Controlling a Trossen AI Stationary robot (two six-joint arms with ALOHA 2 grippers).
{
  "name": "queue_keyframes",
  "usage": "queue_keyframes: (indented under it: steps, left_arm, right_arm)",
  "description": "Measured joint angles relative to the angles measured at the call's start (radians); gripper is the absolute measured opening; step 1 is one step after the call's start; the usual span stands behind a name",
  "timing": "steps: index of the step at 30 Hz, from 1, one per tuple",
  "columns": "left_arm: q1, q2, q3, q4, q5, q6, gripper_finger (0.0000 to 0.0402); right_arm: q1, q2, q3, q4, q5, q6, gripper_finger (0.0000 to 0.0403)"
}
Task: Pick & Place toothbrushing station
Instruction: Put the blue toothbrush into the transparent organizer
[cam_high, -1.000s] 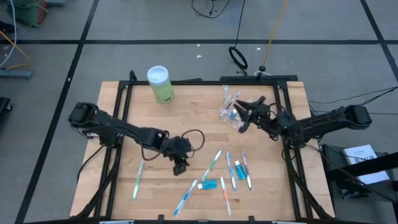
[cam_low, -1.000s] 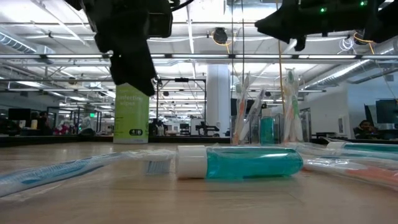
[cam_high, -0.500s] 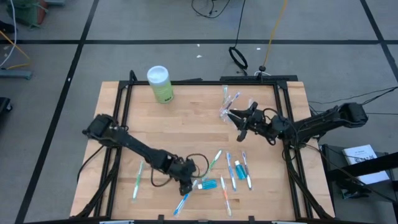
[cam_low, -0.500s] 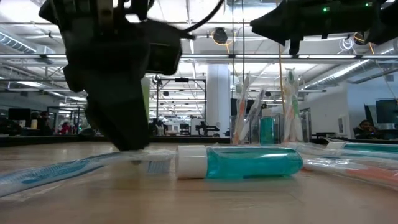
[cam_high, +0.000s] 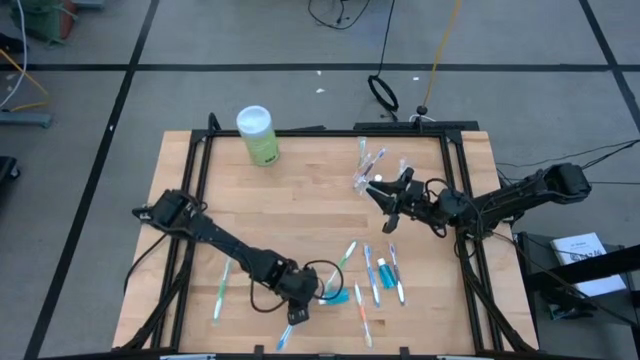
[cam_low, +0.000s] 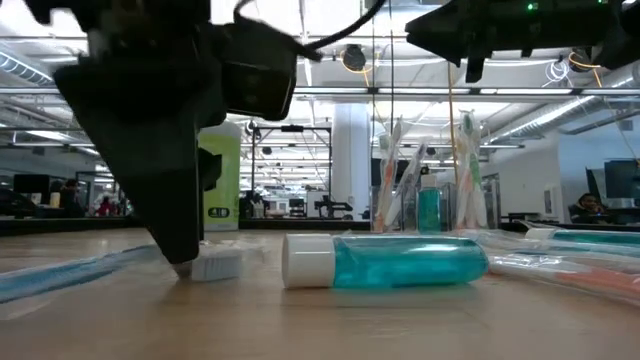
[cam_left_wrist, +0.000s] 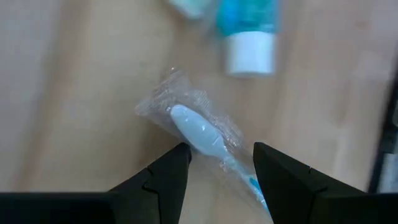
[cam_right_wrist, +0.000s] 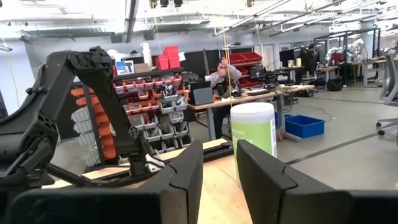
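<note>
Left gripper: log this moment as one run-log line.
left gripper open, straddling wrapped blue toothbrush | mouthwash bottle beside it | right gripper open, above cup

Wrapped blue toothbrush (cam_left_wrist: 205, 134): handle cut off between the left gripper (cam_left_wrist: 219, 167) fingers at the frame edge. Mouthwash bottle (cam_left_wrist: 249, 34) beside it: body cropped, blurred. In the high view the left gripper covers this toothbrush's head; contact cannot be told.

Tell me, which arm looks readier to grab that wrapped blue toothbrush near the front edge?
The left. Its left gripper is open and straddles the wrapped blue toothbrush on the table, while the right gripper hangs near the clear cup, farther back.
</note>
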Motion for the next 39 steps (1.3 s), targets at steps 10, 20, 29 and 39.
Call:
queue_keyframes:
  steps: [10, 20, 29, 39]
  left_arm:
    - [0.102, -0.037, -0.003, -0.226, -0.027, 0.110, 0.0191]
    - [0.284, -0.110, -0.010, -0.530, -0.350, 0.241, 0.0191]
    - [0.413, -0.108, -0.012, -0.524, -0.342, 0.379, 0.0191]
    - [0.450, -0.156, 0.008, -0.644, -0.277, 0.244, 0.0191]
  right_arm:
    - [0.000, 0.000, 0.000, 0.056, 0.000, -0.031, 0.0089]
    - [-0.001, -0.001, 0.000, 0.165, 0.003, -0.143, 0.0089]
    - [-0.001, -0.001, 0.000, 0.242, 0.004, -0.227, 0.0089]
    - [-0.001, -0.002, 0.000, 0.284, 0.004, -0.291, 0.0089]
